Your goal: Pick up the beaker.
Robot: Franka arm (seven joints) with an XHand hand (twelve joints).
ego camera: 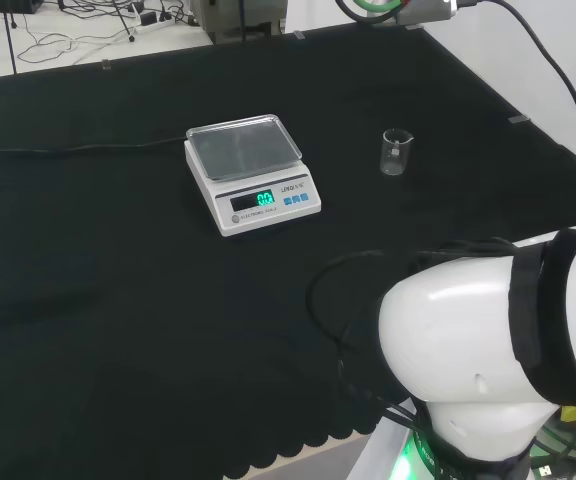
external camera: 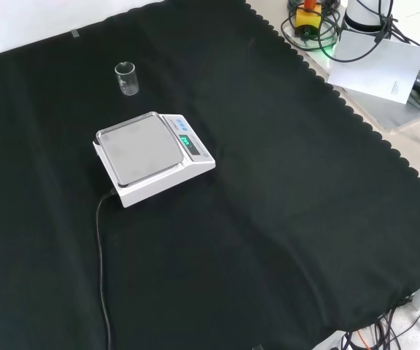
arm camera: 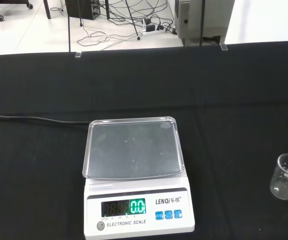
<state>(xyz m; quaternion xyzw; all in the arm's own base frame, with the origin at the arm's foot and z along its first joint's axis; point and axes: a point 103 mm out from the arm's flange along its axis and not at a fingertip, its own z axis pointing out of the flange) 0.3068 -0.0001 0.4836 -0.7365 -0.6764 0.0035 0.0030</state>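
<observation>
Scale (arm camera: 134,175), front panel: green lit digits on the display (arm camera: 124,206), a printed name beside it, a printed line beneath. Beaker (arm camera: 286,176): faint mark on the wall, too small to read.

We see a counter draped in black cloth (ego camera: 118,300) whose scalloped hem (external camera: 356,117) shows along one side in the front view. Beyond its far edge in the head view lies a pale, light-coloured floor (ego camera: 58,50) strewn with loose black cables (ego camera: 88,25). In the wrist view we find a white power strip (arm camera: 154,30) among those cables and a grey metal cabinet (arm camera: 204,20) standing on the floor. In the front view a white sheet of paper (external camera: 381,62) lies beside the counter near a tangle of cables (external camera: 319,29). The lighting is even and bright.
</observation>
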